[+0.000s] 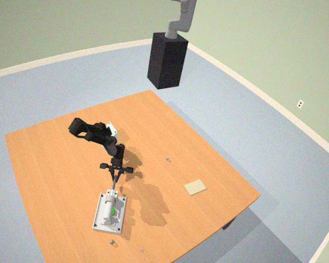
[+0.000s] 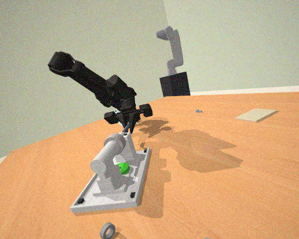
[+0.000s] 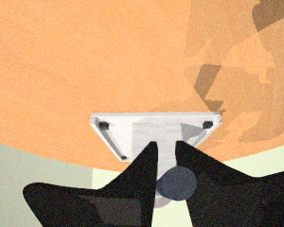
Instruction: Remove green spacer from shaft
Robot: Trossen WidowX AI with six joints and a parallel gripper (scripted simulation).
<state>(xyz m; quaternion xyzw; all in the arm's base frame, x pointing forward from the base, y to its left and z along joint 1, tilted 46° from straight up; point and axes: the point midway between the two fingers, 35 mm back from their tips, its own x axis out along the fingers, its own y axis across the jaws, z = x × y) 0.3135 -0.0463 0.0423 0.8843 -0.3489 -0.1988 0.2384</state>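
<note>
My gripper (image 1: pixel 115 180) (image 2: pixel 129 130) (image 3: pixel 165 147) is shut on the blue-grey shaft (image 1: pixel 113 186) (image 2: pixel 126 128) (image 3: pixel 178 183), close to its outer end. The shaft runs from the fingers into the upright stand (image 2: pixel 129 148) at the near side of the white housing (image 1: pixel 108 209) (image 2: pixel 107 155). A wider grey collar (image 1: pixel 111 199) (image 2: pixel 115 139) sits at the housing's shaft end. The green spacer (image 1: pixel 113 211) (image 2: pixel 124 168) is low beside the housing, off the shaft line, down on the base plate (image 1: pixel 98 216) (image 2: pixel 105 207) (image 3: pixel 156 114). The shaft's inner end is hidden.
A loose grey ring (image 1: pixel 111 241) (image 2: pixel 107 230) stands beyond the base plate, with a smaller piece (image 1: pixel 142 250) nearby. A small grey part (image 1: pixel 168 159) (image 2: pixel 198 111) and a pale yellow slab (image 1: pixel 195 187) (image 2: pixel 256 114) lie to the right. Another arm stands on a black pedestal (image 1: pixel 168 61) (image 2: pixel 175 84).
</note>
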